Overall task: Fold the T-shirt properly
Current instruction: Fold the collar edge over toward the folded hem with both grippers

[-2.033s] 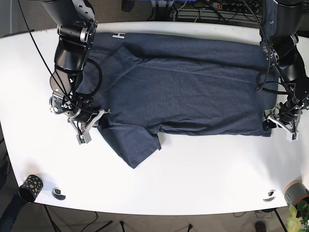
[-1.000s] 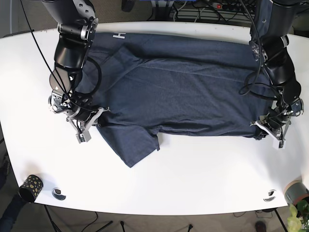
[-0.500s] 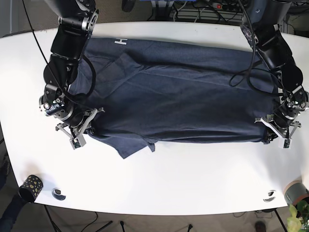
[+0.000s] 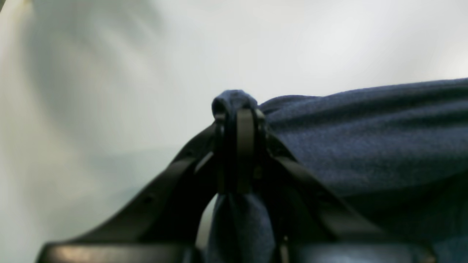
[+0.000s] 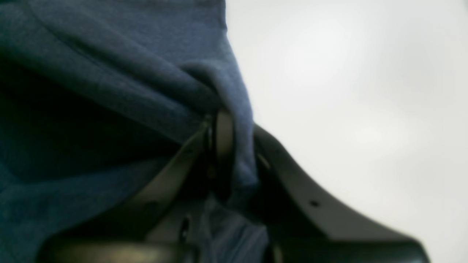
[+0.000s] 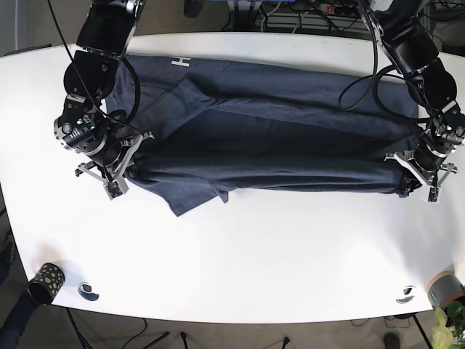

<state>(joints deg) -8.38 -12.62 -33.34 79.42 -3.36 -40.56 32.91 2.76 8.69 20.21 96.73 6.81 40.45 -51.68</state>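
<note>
- Left hand is clamped tight on a bunched corner of the T-shirt.
- Right hand likewise pinches a fold of the cloth.
- The dark blue shirt stretches between them, its near edge lifted above the white table.

Left arm: reaches down from the far edge on the base view's right; wrist bent low over the table
Left gripper: jaws closed tight, a fold of fabric pinched between them
Right arm: descends on the base view's left; elbow bent
Right gripper: jaws clamped together on gathered cloth
</note>
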